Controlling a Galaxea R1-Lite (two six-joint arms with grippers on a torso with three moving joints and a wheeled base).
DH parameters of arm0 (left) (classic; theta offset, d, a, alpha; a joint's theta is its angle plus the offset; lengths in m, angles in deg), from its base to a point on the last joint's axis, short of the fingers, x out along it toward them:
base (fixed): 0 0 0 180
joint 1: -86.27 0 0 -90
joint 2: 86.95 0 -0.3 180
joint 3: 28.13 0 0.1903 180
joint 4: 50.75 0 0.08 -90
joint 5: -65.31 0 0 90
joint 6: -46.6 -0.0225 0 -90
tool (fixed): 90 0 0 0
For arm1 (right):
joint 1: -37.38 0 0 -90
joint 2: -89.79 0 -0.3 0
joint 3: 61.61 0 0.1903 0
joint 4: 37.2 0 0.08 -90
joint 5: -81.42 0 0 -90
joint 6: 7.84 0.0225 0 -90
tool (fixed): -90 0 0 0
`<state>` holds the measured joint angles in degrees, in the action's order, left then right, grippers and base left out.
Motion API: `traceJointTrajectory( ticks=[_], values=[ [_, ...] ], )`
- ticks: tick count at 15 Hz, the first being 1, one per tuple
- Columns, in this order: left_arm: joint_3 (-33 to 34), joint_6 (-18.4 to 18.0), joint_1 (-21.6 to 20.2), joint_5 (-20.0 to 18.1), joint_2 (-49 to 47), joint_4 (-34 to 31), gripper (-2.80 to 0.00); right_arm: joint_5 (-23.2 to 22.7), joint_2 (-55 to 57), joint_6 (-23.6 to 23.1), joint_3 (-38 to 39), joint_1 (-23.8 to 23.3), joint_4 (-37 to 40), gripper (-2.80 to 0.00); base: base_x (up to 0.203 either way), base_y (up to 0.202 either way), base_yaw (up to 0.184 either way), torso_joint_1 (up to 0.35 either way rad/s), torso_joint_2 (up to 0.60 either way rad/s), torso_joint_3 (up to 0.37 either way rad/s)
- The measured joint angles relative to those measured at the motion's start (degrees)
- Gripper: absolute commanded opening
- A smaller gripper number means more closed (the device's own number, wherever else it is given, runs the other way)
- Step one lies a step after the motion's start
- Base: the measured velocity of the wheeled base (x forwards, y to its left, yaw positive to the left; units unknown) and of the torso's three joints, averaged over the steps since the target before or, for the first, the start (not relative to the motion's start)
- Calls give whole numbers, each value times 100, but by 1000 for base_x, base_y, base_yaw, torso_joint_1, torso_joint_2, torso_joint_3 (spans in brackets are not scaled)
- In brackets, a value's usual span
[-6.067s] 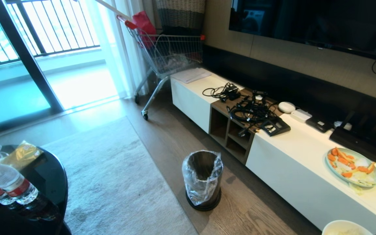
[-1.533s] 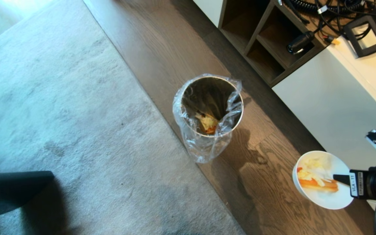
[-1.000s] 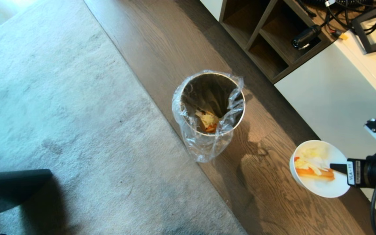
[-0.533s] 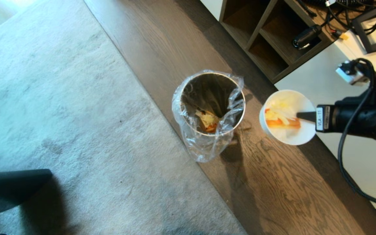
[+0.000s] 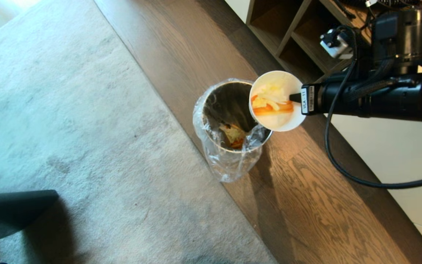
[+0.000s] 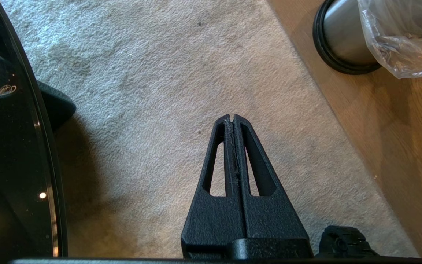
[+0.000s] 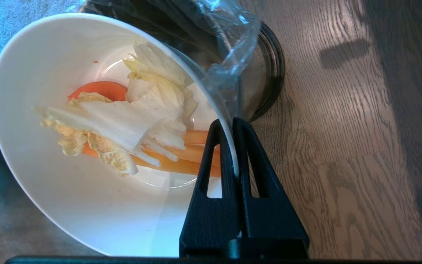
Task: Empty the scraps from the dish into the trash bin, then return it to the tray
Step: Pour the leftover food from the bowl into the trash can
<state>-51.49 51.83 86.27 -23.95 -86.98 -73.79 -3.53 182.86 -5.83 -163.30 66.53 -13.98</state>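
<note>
Head view: the right gripper is pinching the rim of the dish, hanging it over the right edge of the trash bin. The scraps are sitting in the dish, so tipping and the return to the tray are judged outstanding; the tray is showing nowhere.

Left wrist view: the left gripper is hanging pressed shut, holding nothing, above the carpet.

Right wrist view: only here is the rim showing wedged between closed jaws.

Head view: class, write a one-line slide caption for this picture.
Right gripper holds the dish of scraps by its rim, over the lined trash bin.
</note>
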Motion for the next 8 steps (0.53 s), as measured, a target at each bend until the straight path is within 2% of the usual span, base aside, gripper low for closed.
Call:
traceJointTrajectory(
  ticks=[3, 5, 8],
  values=[
    [0, 0, 0, 0, 0, 0, -280, 467, 135, -133, -66, 375, -275, -280, 0, 0, 0, 0, 0, 0],
    [0, 0, 0, -1, 0, 0, -280, 688, 245, -517, -67, 462, -744, -280, 0, 0, 0, 0, 0, 0],
    [0, 0, 0, 1, 0, 0, -280, 754, 429, -1289, -50, 489, -1754, -280, 0, 0, 0, 0, 0, 0]
  ],
)
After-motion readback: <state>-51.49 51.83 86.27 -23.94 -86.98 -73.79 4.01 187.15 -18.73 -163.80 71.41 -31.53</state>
